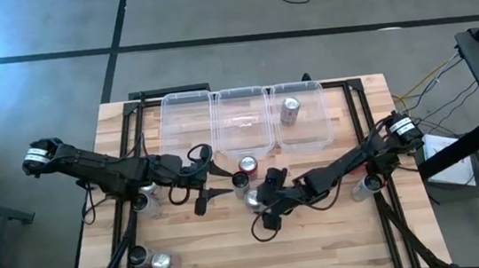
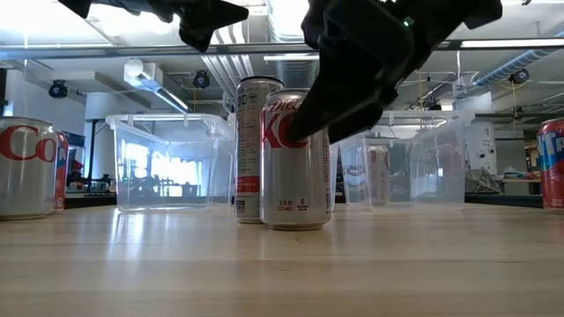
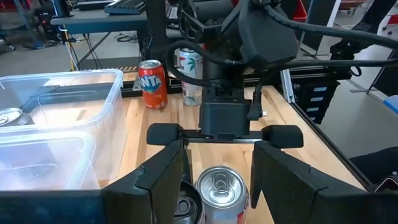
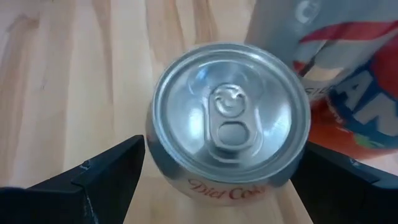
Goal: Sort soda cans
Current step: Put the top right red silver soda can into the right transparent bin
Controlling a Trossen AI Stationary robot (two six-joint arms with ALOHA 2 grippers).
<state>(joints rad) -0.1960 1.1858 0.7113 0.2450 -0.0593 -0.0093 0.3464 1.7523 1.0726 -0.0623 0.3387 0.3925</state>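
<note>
One silver Diet Coke can stands upright mid-counter, beside two other cans, with the right pincer spread wide, straddling it but not yet gripping. Next it likely must close and lift toward a bin. The left pincer hovers nearby, part-spread, holding nothing.

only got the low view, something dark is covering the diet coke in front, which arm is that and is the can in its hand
observer: that's the right hand. the right wrist view shows the diet coke can standing upright between its open fingers, not clamped.
operator: where's the left hand then
observer: in the high view the left hand is open on the left of that middle cluster, pointing at a silver can and holding nothing.
</note>
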